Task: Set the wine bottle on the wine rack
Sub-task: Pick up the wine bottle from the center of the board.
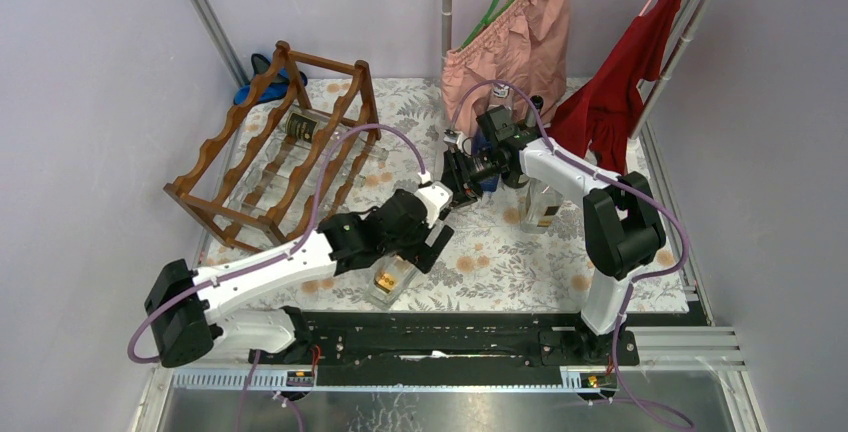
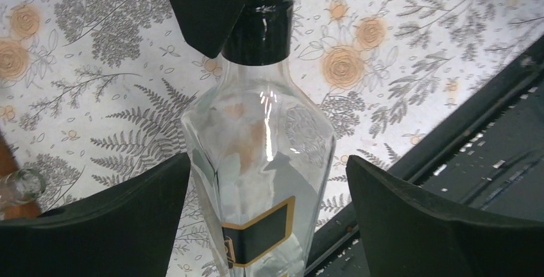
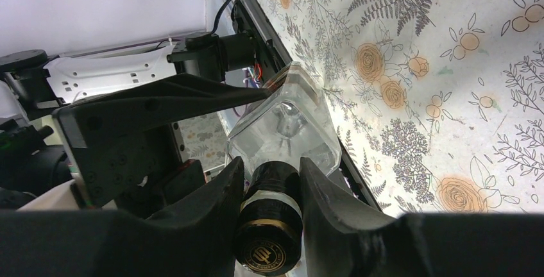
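A clear wine bottle (image 2: 263,136) with a black cap and a black-and-gold label hangs tilted over the floral table. My right gripper (image 3: 269,187) is shut on its black neck, just under the cap (image 3: 269,232). My left gripper (image 2: 268,174) is open, with its fingers on either side of the bottle's body and a gap on both sides. From above, the bottle's base (image 1: 388,280) shows below the left gripper (image 1: 425,237), and the right gripper (image 1: 455,187) is at the neck end. The reddish-brown wine rack (image 1: 225,132) stands at the back left.
The rack holds a dark-labelled bottle (image 1: 300,127) low down, with clear ones beside it. Another clear bottle (image 1: 540,204) stands beside the right arm. A pink garment (image 1: 510,42) and a red one (image 1: 620,82) hang at the back. A black rail (image 1: 450,337) runs along the near edge.
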Robot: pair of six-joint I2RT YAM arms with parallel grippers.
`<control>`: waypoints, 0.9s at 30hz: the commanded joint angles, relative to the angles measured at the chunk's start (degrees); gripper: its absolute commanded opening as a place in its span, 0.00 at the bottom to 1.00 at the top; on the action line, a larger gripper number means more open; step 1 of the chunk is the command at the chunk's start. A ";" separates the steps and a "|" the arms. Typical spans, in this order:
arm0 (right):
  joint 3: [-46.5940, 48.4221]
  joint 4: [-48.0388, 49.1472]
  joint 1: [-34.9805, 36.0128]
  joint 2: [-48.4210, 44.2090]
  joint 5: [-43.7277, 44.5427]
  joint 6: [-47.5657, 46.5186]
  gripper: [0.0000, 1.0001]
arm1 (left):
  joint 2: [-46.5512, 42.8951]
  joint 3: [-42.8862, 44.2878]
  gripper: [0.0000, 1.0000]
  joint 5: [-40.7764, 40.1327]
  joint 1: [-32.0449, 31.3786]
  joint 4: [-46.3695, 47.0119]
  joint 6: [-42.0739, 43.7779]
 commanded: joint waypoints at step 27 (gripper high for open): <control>3.59 -8.67 2.18 -7.96 -7.19 -4.98 0.39 | -4.74 -4.89 0.00 0.74 -1.14 5.22 14.24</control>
